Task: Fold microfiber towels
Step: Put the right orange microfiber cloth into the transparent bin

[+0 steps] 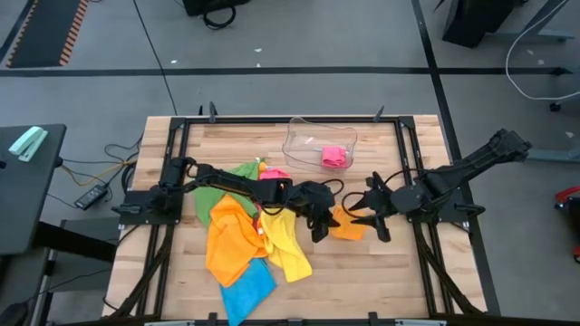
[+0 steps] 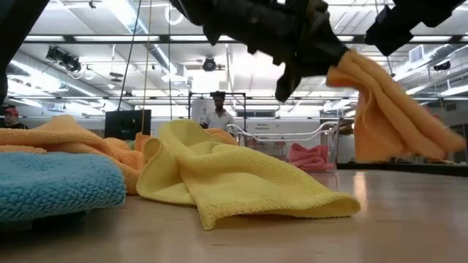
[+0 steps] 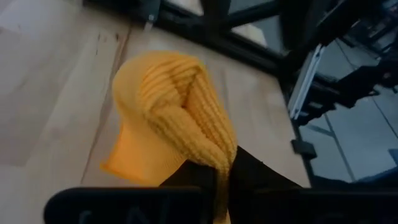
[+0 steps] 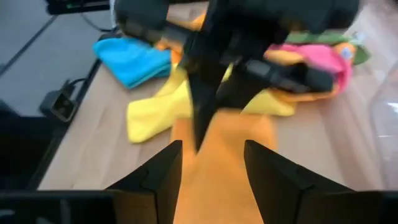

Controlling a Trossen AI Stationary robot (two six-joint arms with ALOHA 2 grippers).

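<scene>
A small orange towel [image 1: 349,225] hangs near the table's middle, and my left gripper [image 1: 319,220] is shut on it, reaching in from the left. In the low view the towel [image 2: 387,109] droops to the right of the gripper [image 2: 307,66]. My right gripper [image 4: 211,165] stands open just right of this towel [image 4: 217,180], its fingers apart above the cloth and touching nothing. A loose pile lies on the table's left half: a yellow towel [image 1: 288,244], a larger orange one [image 1: 231,240], a blue one [image 1: 246,290], a green one [image 1: 213,195] and a pink one [image 1: 275,175]. My left gripper pinches a gathered fold of the orange towel [image 3: 219,163] between its two fingers, several layers bunched together. The fingers slant down from the table's left side. The towel bulges out beyond the fingertips and hangs slack, its lower edge [image 2: 439,155] lifted clear of the table.
A clear plastic tray [image 1: 299,136] at the table's far middle holds a folded pink towel [image 1: 335,157]. Bare wood lies at the near right [image 1: 381,281]. Dark frame rails run along the table's edges. A person [image 2: 217,109] stands in the room behind.
</scene>
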